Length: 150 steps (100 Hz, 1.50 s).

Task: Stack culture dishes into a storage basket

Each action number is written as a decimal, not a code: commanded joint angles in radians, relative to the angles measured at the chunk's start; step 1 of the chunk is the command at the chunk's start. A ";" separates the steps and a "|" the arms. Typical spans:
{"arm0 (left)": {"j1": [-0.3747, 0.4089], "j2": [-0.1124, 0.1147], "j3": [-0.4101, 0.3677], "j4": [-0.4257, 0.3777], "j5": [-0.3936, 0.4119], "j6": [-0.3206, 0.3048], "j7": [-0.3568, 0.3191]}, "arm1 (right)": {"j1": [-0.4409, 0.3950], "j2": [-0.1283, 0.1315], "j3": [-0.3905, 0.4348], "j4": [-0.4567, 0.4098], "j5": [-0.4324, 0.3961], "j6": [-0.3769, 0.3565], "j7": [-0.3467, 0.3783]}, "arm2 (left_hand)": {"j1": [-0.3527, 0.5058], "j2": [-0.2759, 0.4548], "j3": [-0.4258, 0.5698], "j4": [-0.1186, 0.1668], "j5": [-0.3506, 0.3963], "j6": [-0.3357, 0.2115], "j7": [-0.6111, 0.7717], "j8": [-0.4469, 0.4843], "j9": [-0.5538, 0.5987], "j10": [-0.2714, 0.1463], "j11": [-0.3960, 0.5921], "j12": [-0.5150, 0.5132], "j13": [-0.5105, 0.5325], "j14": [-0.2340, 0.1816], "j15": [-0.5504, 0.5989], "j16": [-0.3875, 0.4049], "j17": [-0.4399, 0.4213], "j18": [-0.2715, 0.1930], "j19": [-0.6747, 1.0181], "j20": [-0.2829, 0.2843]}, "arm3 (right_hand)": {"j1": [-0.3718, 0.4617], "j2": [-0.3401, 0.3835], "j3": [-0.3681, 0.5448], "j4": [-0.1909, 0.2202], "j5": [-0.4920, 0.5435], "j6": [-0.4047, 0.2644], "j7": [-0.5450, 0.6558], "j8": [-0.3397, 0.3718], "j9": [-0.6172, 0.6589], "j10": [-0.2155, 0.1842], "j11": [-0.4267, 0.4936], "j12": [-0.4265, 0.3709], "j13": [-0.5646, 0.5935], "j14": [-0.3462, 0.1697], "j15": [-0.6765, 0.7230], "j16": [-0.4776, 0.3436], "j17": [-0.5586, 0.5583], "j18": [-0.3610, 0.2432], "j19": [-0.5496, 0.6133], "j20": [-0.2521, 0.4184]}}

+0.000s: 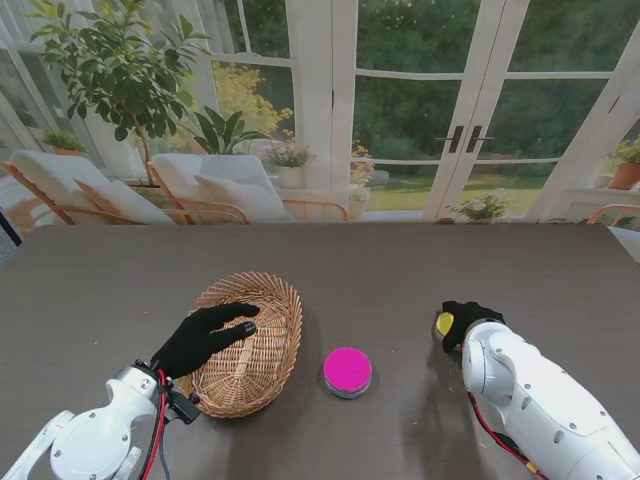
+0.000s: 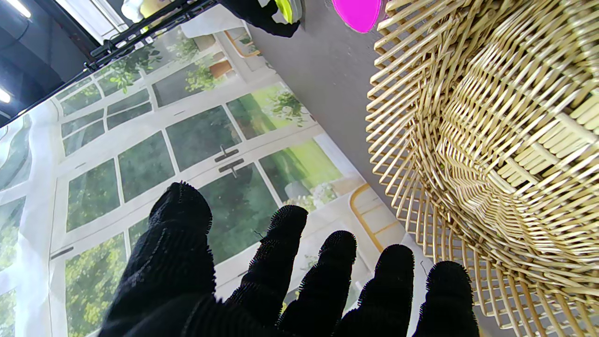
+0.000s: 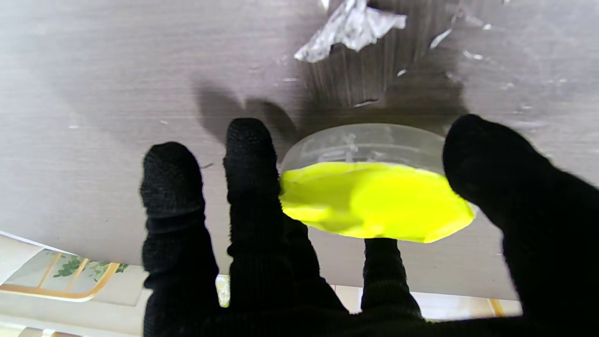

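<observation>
A woven wicker basket [image 1: 262,345] lies left of the table's middle, seen close up as the basket [image 2: 491,154] in the left wrist view. My left hand [image 1: 208,337] hovers over its left rim, open, fingers [image 2: 182,224] spread and holding nothing. A magenta culture dish [image 1: 347,371] sits just right of the basket; the magenta dish [image 2: 358,13] also shows in the left wrist view. Farther right, my right hand [image 1: 468,318] is shut on a yellow culture dish [image 1: 444,323]. The thumb [image 3: 505,178] and fingers [image 3: 250,154] press the sides of the yellow dish [image 3: 374,206], whose clear base rests on the table.
The dark wood table [image 1: 400,270] stretches far beyond the objects to glass doors and patio chairs. A crumpled scrap of clear film [image 3: 351,28] and small flecks lie on the table just on the near side of the yellow dish.
</observation>
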 commanded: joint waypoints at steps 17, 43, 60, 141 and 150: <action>0.010 -0.002 -0.004 -0.012 -0.001 -0.001 -0.013 | -0.016 -0.006 -0.023 0.023 0.006 -0.009 0.022 | -0.010 0.044 -0.026 0.007 0.025 -0.004 0.002 0.005 0.020 0.003 0.002 0.006 0.026 0.006 0.003 0.007 -0.005 -0.006 0.008 0.007 | 0.086 -0.094 0.145 0.006 0.038 -0.108 0.109 0.096 0.083 -0.081 0.118 0.054 0.061 -0.026 0.030 -0.003 0.065 -0.009 0.056 -0.027; 0.015 -0.002 -0.007 -0.014 -0.001 -0.003 -0.012 | -0.018 -0.009 -0.030 0.033 0.008 -0.016 -0.001 | -0.009 0.050 -0.027 0.006 0.025 -0.004 0.002 0.005 0.021 0.003 0.002 0.006 0.027 0.004 0.004 0.007 -0.005 -0.006 0.009 0.008 | 0.095 -0.100 0.154 0.003 -0.117 -0.106 0.620 -0.199 0.109 -0.099 0.139 0.078 0.088 -0.036 0.035 -0.005 0.093 -0.020 0.075 -0.035; 0.017 -0.003 -0.008 -0.016 -0.002 -0.003 -0.010 | -0.019 -0.014 -0.027 0.040 0.013 -0.019 -0.030 | -0.009 0.053 -0.027 0.006 0.025 -0.004 0.002 0.005 0.020 0.002 0.002 0.006 0.027 0.005 0.003 0.007 -0.005 -0.006 0.009 0.008 | 0.103 -0.093 0.162 0.003 -0.112 -0.110 0.711 -0.327 0.136 -0.109 0.149 0.086 0.114 -0.044 0.038 -0.004 0.116 -0.022 0.082 -0.036; 0.024 -0.004 -0.012 -0.020 -0.006 -0.004 -0.008 | 0.002 -0.025 -0.077 0.111 0.045 -0.050 -0.107 | -0.007 0.061 -0.029 0.005 0.021 -0.003 0.000 0.003 0.018 0.000 0.001 0.005 0.025 0.005 0.003 0.007 -0.005 -0.007 0.009 0.009 | 0.112 -0.145 0.180 -0.003 -0.112 -0.114 0.800 -0.346 0.188 -0.144 0.206 0.125 0.166 -0.064 0.038 -0.002 0.169 -0.033 0.092 -0.037; 0.023 -0.003 -0.013 -0.019 -0.007 -0.005 -0.010 | 0.003 -0.025 -0.082 0.118 0.046 -0.057 -0.115 | -0.007 0.063 -0.029 0.005 0.021 -0.005 -0.001 0.003 0.018 0.002 0.001 0.005 0.026 0.006 0.003 0.007 -0.004 -0.005 0.009 0.009 | 0.107 -0.149 0.178 -0.004 -0.113 -0.115 0.802 -0.347 0.184 -0.144 0.204 0.125 0.166 -0.062 0.035 -0.002 0.171 -0.032 0.093 -0.037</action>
